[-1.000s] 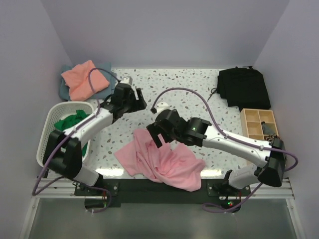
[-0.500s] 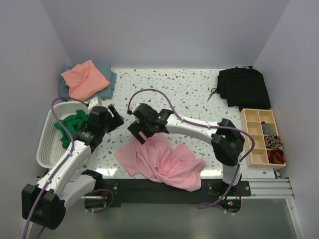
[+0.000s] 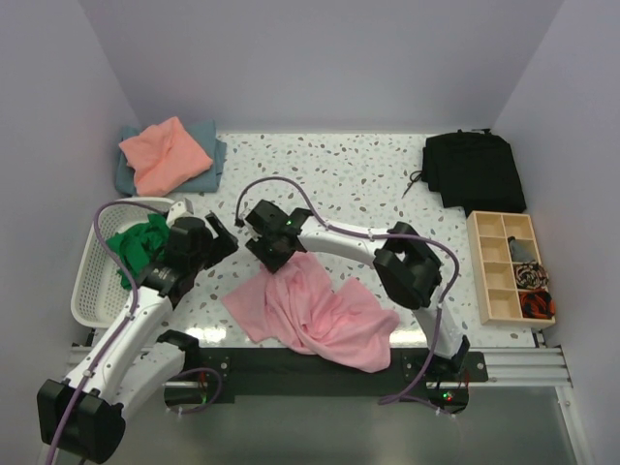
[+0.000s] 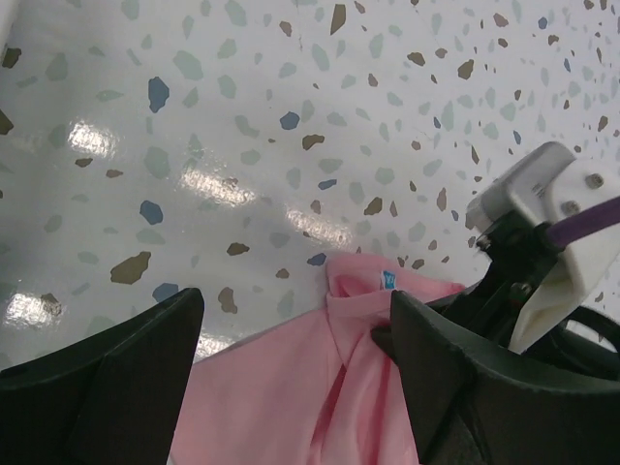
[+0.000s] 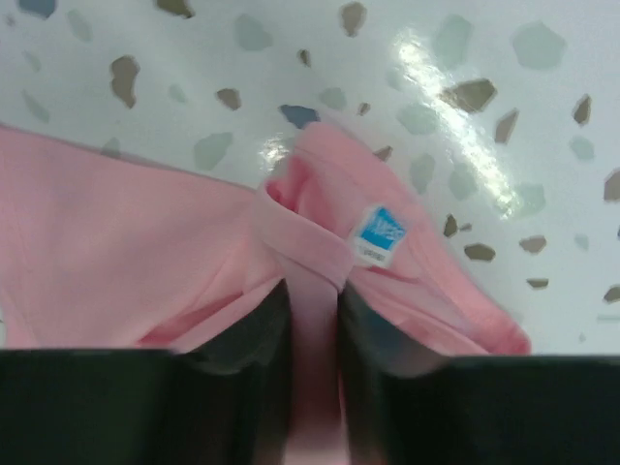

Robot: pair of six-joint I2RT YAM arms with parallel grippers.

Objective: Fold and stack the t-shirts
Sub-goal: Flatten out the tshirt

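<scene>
The light pink t-shirt (image 3: 325,315) lies crumpled at the table's near middle. My right gripper (image 3: 274,254) is at its far left corner, shut on the neckband (image 5: 312,291) just below the small blue neck label (image 5: 378,232). My left gripper (image 3: 225,242) hovers open just left of it, and nothing lies between its fingers (image 4: 107,378). The salmon-orange t-shirt (image 3: 165,155) rests on the grey-blue one (image 3: 215,147) at the far left corner. The bright green t-shirt (image 3: 136,242) sits in the white basket (image 3: 82,291).
A black folded cloth (image 3: 475,170) lies at the far right. A wooden compartment box (image 3: 504,266) with small items stands by the right wall. The right arm's cable loops over the speckled tabletop (image 3: 349,184).
My right gripper has slid left to the pink shirt's collar and shut on the neckband. The left arm has drawn back toward the basket, its gripper still open.
</scene>
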